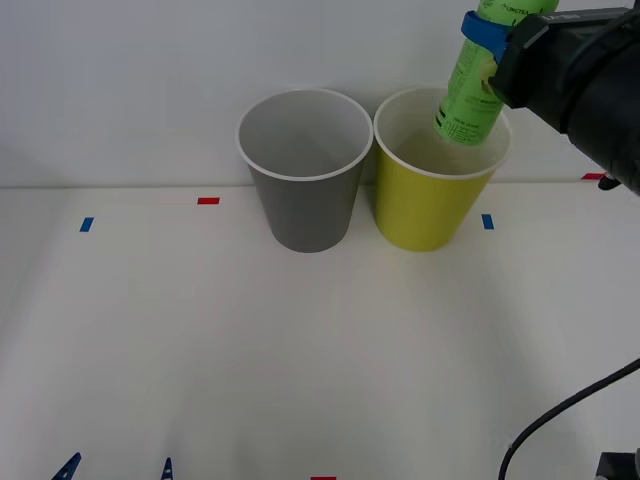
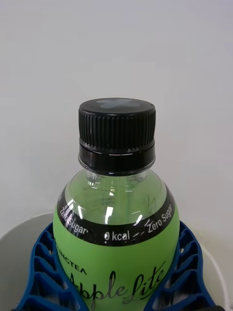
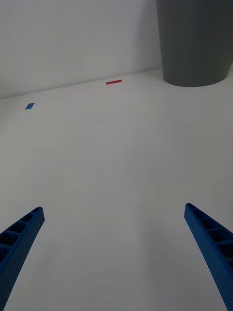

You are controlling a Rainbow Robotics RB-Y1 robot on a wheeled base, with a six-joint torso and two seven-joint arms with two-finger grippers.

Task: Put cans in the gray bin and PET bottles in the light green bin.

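My right gripper [image 1: 497, 32] is shut on the PET bottle [image 1: 470, 90], a green-labelled bottle with a black cap [image 2: 117, 129]. The bottle hangs tilted over the light green bin [image 1: 430, 205], its lower end dipping just inside the white rim. In the right wrist view the blue fingers [image 2: 41, 265] clamp the bottle [image 2: 116, 233] on both sides, with the bin's rim [image 2: 19, 238] below. The gray bin [image 1: 305, 200] stands just left of the green one, touching or nearly so. My left gripper [image 1: 117, 468] rests open low at the table's near left; it [image 3: 114, 211] holds nothing. Cans are out of view.
Small tape marks lie on the white table: red [image 1: 208, 200] and blue [image 1: 86, 224] on the left, blue [image 1: 487, 221] right of the green bin. A black cable [image 1: 560, 420] curves in at the near right. A white wall rises close behind the bins.
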